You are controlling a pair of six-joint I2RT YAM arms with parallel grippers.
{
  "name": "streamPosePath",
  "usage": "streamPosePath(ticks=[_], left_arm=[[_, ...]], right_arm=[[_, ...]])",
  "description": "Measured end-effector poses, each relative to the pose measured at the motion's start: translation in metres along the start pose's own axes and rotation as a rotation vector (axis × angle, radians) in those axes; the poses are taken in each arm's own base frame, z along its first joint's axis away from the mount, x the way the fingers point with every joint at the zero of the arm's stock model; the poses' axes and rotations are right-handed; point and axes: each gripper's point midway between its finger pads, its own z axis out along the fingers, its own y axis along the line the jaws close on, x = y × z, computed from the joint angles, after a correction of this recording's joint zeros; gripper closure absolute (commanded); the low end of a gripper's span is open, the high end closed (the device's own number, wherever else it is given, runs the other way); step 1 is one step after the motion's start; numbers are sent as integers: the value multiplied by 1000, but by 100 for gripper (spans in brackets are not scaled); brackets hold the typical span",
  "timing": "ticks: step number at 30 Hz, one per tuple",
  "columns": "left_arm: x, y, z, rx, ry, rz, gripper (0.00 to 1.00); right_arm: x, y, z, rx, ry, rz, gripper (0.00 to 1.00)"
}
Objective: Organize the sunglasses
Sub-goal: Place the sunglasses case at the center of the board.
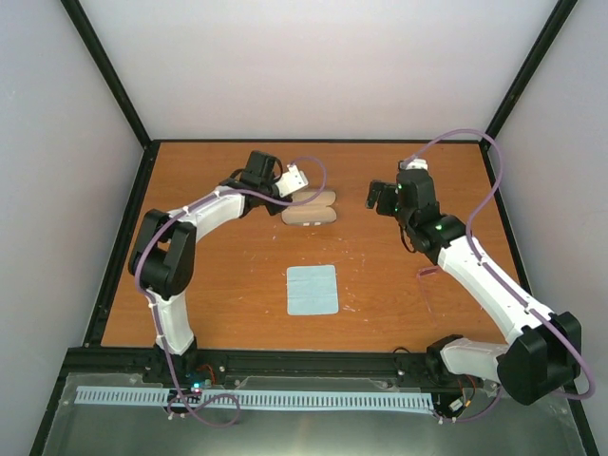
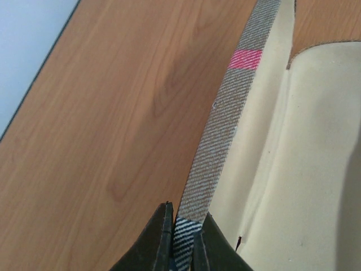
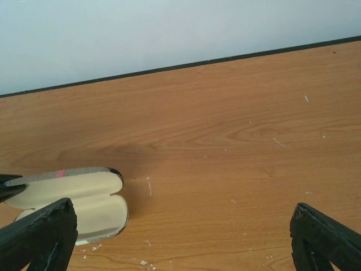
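left wrist: left jaws pinch case lid (image 2: 217, 141) | right wrist: right jaws wide, empty

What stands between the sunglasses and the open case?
Nothing visible: bare table lies between the sunglasses, beside the right arm, and the case, its edge pinched by the left gripper. The cloth sits off that line.

The sunglasses (image 1: 427, 274) lie on the desk (image 1: 237, 313) in its right half, nearer the right edge than the middle. Only a thin, pink, see-through sliver of frame shows. The rest is hidden, so their pose is unclear.
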Motion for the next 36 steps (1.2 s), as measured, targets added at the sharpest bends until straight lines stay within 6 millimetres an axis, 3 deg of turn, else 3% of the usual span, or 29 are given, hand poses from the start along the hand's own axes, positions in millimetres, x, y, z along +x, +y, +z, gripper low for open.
streamPosePath(ticks=[7,14,24,36], left_arm=[[20,-17,1,-43,-40,25,99],[1,-16,-9,-106,-193,81,99],[-11,-18,-4,-135,-303,166,99],[1,-31,9,-93,-283,209,93]], right_arm=[[10,-4,3,13,20,10,0],[17,-7,4,23,30,19,0],[18,-12,-2,33,27,42,0],[18,-12,-5,33,25,57,0]])
